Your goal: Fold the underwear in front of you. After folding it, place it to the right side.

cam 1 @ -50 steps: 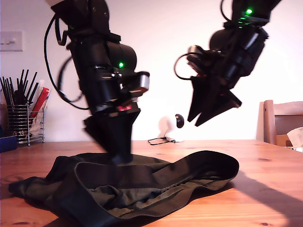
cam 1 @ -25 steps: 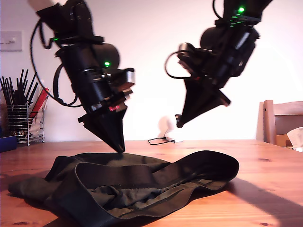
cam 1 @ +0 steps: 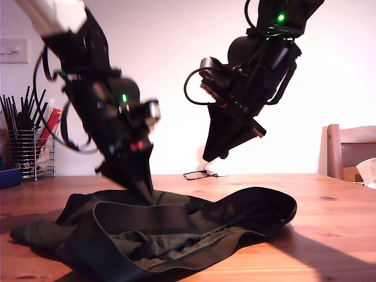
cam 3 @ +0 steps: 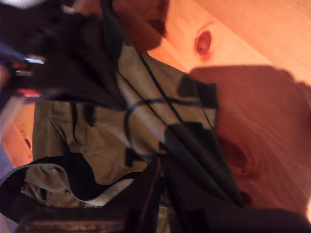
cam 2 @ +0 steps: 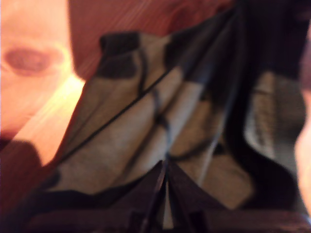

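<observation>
The underwear (cam 1: 170,232) lies crumpled on the wooden table (cam 1: 329,235) in the exterior view, dark olive with a wide black waistband facing the camera. My first gripper (cam 1: 147,192) is shut, its tip pointing down at the back edge of the cloth, on the exterior view's left; whether it touches is unclear. The first wrist view shows its fingertips (cam 2: 164,171) pressed together just over the wrinkled underwear (cam 2: 146,121). My second gripper (cam 1: 207,157) hangs shut and empty well above the table, right of the first. Below its closed fingertips (cam 3: 160,167) lies the underwear (cam 3: 136,121).
A wire holder of dark utensils (cam 1: 26,147) and a blue object (cam 1: 8,177) stand at the exterior view's left edge. A wooden chair (cam 1: 349,150) is at its right edge. A cable (cam 1: 201,174) lies at the table's back. A wall switch (cam 1: 13,51) is at upper left.
My first gripper lifted off the cloth, then dropped back to its rear edge. My second arm swung toward the exterior view's left, and its fingers went from spread to shut.
</observation>
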Tool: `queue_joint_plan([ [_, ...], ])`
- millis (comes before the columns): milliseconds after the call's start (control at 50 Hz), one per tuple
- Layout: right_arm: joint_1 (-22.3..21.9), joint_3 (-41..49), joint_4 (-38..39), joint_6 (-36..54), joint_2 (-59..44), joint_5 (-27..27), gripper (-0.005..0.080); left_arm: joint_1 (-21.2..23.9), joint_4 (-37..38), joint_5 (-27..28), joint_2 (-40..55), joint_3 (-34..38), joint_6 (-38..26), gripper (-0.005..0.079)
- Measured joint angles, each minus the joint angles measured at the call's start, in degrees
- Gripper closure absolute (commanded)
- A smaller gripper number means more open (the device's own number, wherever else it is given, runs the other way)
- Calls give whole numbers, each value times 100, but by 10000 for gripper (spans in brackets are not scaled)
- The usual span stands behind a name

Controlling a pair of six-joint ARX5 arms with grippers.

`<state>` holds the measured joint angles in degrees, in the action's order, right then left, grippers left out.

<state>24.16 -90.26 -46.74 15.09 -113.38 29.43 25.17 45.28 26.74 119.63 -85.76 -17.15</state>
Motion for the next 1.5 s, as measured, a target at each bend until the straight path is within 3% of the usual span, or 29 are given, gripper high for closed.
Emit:
queue_joint_plan([
  [380, 120, 0, 354, 0, -33, -4, 765, -11, -719, -544, 168, -9, -37, 763],
  [920, 258, 13, 393, 0, -1082, -155, 765, -98, -852, -577, 168, -9, -190, 763],
  [1500, 256, -17, -927, 149, -1047, -732, 765, -415, -931, -557, 170, -9, -192, 763],
])
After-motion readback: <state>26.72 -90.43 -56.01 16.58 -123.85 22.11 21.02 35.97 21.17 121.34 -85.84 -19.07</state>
